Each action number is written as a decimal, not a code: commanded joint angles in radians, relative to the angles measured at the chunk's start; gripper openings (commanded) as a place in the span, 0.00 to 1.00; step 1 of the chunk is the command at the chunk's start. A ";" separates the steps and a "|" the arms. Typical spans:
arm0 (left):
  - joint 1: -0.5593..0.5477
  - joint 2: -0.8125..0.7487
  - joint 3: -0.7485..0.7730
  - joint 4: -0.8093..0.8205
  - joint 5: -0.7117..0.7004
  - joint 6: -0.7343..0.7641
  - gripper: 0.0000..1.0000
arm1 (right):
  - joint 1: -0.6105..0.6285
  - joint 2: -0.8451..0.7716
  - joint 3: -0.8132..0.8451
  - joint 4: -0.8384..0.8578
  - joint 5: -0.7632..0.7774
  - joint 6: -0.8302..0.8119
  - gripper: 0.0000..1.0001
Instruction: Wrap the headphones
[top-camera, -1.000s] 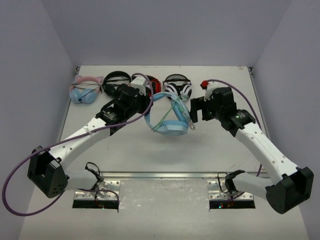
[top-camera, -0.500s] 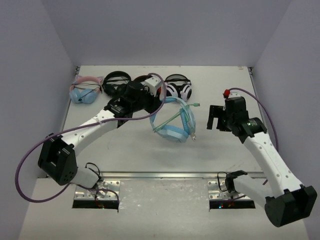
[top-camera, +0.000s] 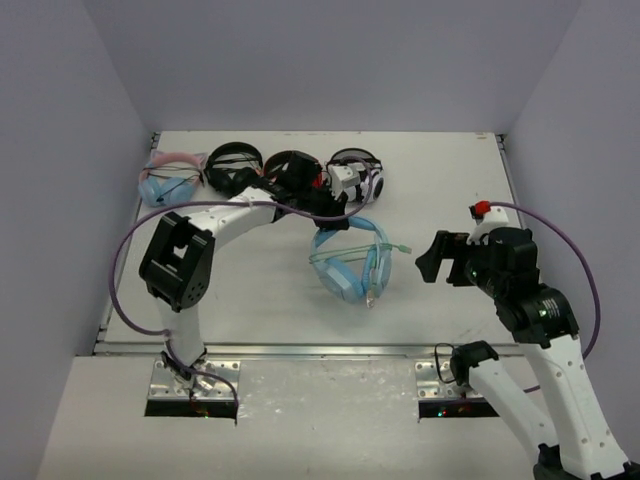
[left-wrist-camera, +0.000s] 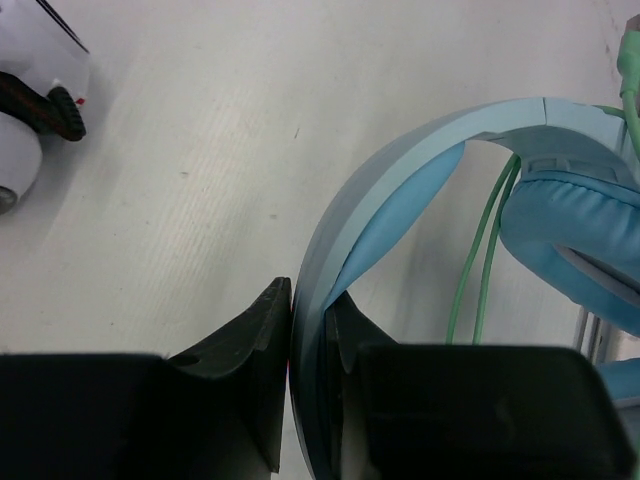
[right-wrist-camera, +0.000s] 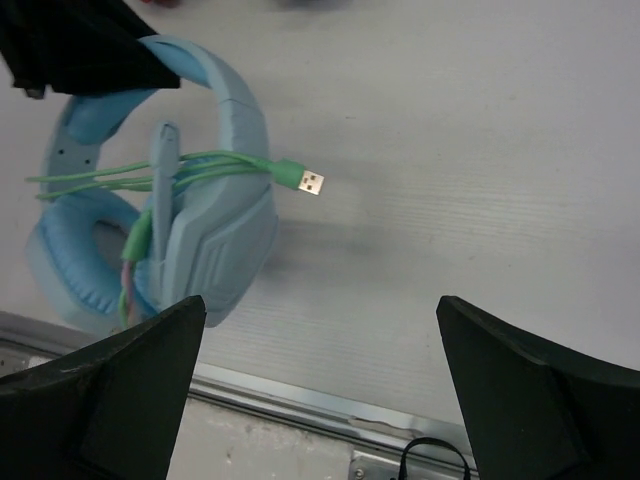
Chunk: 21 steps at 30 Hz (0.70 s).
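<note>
The light-blue headphones (top-camera: 350, 262) are held over the table's middle, with the pale-green cable (top-camera: 385, 245) looped across the ear cups. My left gripper (top-camera: 330, 212) is shut on the blue headband (left-wrist-camera: 400, 170), one finger on each side of the band; the left wrist view shows the grip (left-wrist-camera: 310, 330). My right gripper (top-camera: 435, 258) is open and empty, right of the headphones and apart from them. In the right wrist view (right-wrist-camera: 320, 340) the headphones (right-wrist-camera: 215, 230) lie upper left, and the cable's USB plug (right-wrist-camera: 305, 180) sticks out to the right.
Along the back stand a pale-blue pair with pink cat ears (top-camera: 170, 180), a black pair (top-camera: 232, 162), a red-and-black pair (top-camera: 300, 165) and a white-and-black pair (top-camera: 358, 175), whose edge shows in the left wrist view (left-wrist-camera: 25, 110). A metal rail (top-camera: 330, 350) marks the near edge.
My left gripper has carried the headphones right and nearer, holding the headband. My right gripper has drawn back from the headphones to the near right, open.
</note>
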 joint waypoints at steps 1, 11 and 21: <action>0.007 0.063 0.073 -0.004 0.130 0.061 0.06 | -0.004 -0.035 -0.022 0.004 -0.125 -0.007 0.99; 0.007 0.254 0.135 0.077 0.093 0.032 0.03 | -0.004 -0.207 -0.123 0.035 -0.218 0.040 0.99; -0.019 0.405 0.273 -0.041 0.116 0.078 0.11 | -0.002 -0.253 -0.145 -0.010 -0.281 0.034 0.99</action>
